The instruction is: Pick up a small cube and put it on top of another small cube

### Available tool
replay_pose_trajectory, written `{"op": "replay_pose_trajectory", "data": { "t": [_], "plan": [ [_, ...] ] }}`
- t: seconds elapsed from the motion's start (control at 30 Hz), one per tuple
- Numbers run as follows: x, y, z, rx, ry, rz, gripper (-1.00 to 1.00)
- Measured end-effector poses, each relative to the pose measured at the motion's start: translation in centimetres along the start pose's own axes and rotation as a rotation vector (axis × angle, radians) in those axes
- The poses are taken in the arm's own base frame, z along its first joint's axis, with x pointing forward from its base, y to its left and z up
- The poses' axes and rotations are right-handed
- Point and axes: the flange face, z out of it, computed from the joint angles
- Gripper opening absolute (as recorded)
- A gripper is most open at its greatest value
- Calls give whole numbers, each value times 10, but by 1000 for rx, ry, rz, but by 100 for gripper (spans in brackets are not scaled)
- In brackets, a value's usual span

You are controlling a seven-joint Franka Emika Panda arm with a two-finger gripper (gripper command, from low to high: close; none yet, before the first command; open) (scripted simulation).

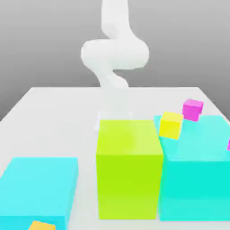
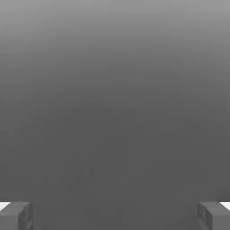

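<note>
Small plain orange cube (image 1: 42,225) sits at about 7 o'clock in the exterior view, at the near edge of the pale grey tabletop (image 1: 54,121), touching or just in front of the low cyan rectangular block (image 1: 38,188); partly cut off by the frame edge. Tall lime-green block (image 1: 129,168) stands centre, at 6 o'clock, with a big cyan cube-shaped block (image 1: 197,170) just beside it at 4 o'clock. Small pale yellow cube (image 1: 171,124) and small magenta cube (image 1: 192,109) lie at 2 o'clock, on top of the big cyan one. White robot arm (image 1: 114,51) rises at 12 o'clock, behind the lime block. Hand view: gripper (image 2: 115,216) fingers (image 2: 15,215) spread wide apart, nothing between them, plain grey backdrop ahead.
</note>
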Motion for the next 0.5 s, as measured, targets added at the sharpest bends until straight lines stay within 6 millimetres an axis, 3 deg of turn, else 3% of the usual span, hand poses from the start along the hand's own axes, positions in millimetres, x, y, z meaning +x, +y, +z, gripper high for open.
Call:
{"op": "replay_pose_trajectory", "data": {
  "t": [0.23,0.5],
  "plan": [
    [28,25,119,-87,-161,60,0],
    [34,77,249,-214,-295,126,0]
  ]
}}
